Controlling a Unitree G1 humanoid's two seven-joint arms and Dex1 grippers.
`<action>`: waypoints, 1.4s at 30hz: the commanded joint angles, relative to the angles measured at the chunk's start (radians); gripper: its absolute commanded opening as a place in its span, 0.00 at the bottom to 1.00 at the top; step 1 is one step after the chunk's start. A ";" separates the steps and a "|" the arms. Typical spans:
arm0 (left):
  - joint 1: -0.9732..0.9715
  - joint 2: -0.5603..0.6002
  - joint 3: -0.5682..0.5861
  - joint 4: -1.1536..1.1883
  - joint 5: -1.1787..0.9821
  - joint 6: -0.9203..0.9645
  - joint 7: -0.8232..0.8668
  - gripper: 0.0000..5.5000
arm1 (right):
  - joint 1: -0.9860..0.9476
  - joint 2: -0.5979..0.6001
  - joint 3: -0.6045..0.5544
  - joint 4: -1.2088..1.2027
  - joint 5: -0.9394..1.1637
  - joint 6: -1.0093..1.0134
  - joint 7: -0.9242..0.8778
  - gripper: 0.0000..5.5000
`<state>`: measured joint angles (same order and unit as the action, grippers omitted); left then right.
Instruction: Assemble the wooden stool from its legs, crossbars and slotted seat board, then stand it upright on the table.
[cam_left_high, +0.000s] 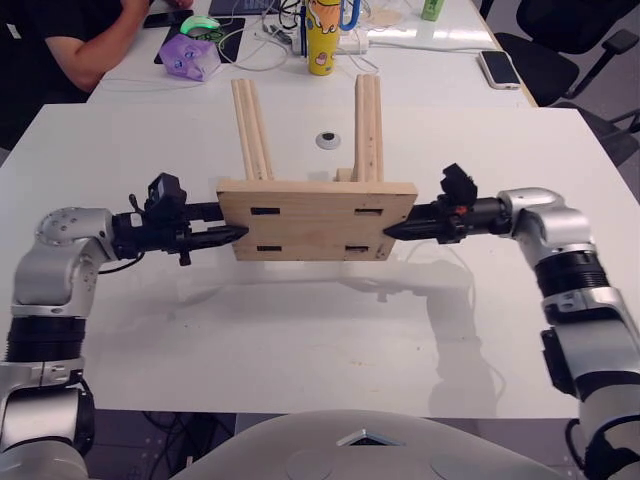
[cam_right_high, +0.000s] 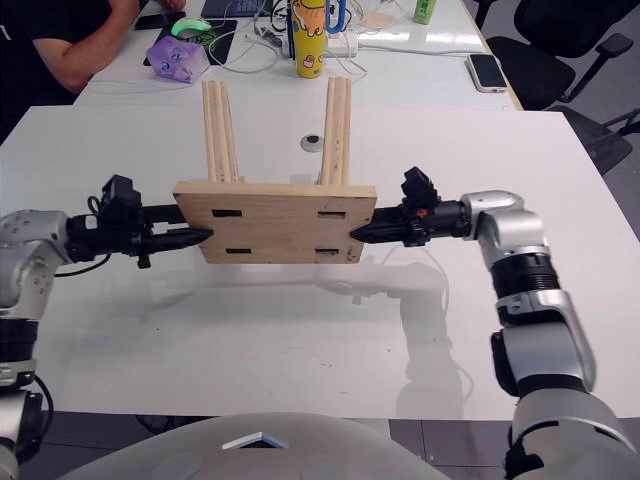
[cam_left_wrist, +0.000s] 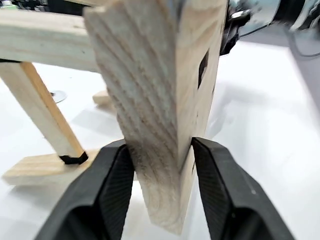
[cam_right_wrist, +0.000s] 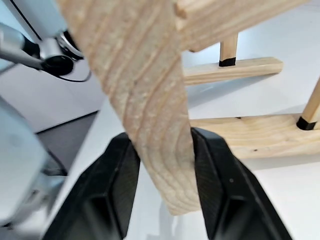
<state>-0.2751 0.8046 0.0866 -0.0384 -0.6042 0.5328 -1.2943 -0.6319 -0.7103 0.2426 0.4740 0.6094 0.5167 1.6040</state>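
I hold the wooden stool (cam_left_high: 318, 190) over the middle of the white table (cam_left_high: 300, 350). My left gripper (cam_left_high: 238, 232) squeezes the slotted seat board (cam_left_high: 315, 222) at its 9 o'clock edge. My right gripper (cam_left_high: 391, 230) squeezes its 3 o'clock edge. The board stands on its edge with its flat side facing me. The legs (cam_left_high: 368, 125) point away toward 12 o'clock.

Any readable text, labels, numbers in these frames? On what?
None readable.
Seat board: bare wood, no markings.
Yellow cup on the far desk: printed picture, lettering too small to read.
Black band on a stool rod: plain, no text.
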 joint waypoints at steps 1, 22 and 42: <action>-0.122 0.060 0.035 -0.103 -0.195 0.252 -0.017 0.31 | -0.096 -0.121 0.082 -0.201 0.228 0.255 0.010 0.27; -0.784 0.061 -0.201 0.822 -0.041 0.626 -0.239 0.29 | -0.735 -0.016 0.300 0.545 0.389 0.850 0.010 0.32; -0.922 0.090 0.033 1.321 0.236 0.205 -0.050 0.77 | -0.681 -0.012 -0.042 0.857 -0.224 0.123 -0.112 0.89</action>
<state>-1.2099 0.8240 0.0598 1.2805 -0.3671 0.7989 -1.3715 -1.3341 -0.6576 0.2709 1.3362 0.4061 0.7512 1.4919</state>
